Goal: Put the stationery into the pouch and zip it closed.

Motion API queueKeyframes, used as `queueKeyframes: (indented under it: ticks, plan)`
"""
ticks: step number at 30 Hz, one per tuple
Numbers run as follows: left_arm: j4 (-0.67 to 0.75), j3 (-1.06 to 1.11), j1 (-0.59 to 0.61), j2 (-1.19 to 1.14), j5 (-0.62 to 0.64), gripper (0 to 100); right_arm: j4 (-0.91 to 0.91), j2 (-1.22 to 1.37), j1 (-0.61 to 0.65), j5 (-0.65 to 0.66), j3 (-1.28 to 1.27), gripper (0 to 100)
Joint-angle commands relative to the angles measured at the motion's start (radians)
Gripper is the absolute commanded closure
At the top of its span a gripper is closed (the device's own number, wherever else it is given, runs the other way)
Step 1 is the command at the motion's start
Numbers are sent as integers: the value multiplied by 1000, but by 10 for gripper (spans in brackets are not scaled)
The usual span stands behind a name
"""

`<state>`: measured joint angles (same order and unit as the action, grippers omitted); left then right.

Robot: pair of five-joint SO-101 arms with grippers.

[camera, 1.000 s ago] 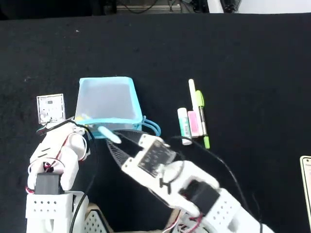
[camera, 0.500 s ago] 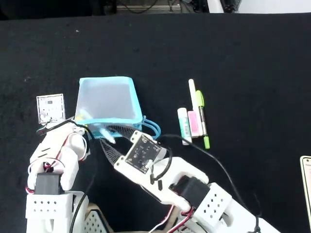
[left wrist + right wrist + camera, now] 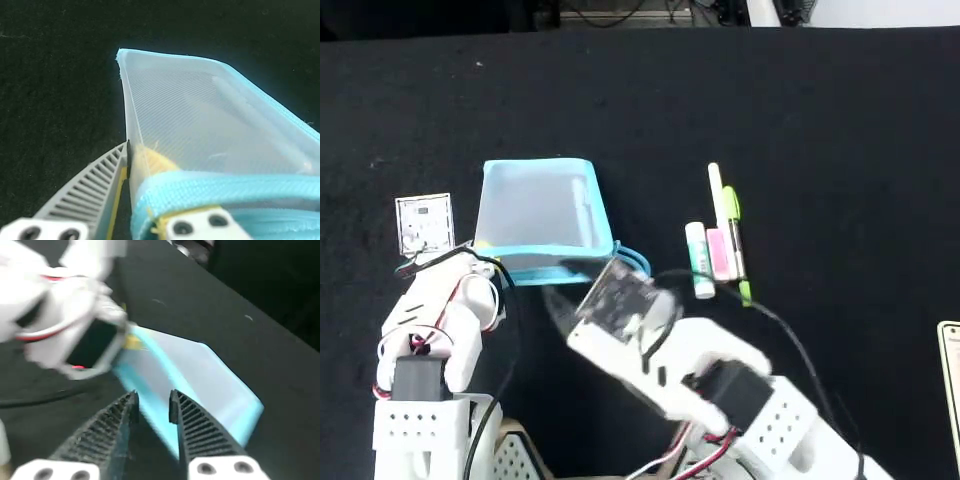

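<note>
While clamping pouch (image 3: pixel 535 210) rim with left end effector (image 3: pixel 137 170), right end effector (image 3: pixel 152 396) empty, ajar: may snag mouth, tug pouch free.

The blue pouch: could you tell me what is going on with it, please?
The left gripper holds the blue mesh pouch by a corner at its zipper end. The right gripper, open and empty, sits at that end. A white pen, green highlighter, pink eraser and glue stick lie on the table beside it.
</note>
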<state>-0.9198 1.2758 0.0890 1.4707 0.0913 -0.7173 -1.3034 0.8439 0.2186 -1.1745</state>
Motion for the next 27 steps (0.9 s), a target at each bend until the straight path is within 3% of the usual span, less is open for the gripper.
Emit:
queueKeyframes:
  ticks: [1, 12, 20, 27]
  plan:
    - [15, -19, -2, 14, -8, 970, -75, 7, -181, 3, 145, 906]
    - [15, -19, -2, 14, -8, 970, -68, 10, -623, -259, 209, 907]
    - [15, -19, -2, 14, -8, 970, -55, 47, -666, -265, 214, 907]
    - [15, -19, -2, 14, -8, 970, -55, 394, -684, -258, 352, 907]
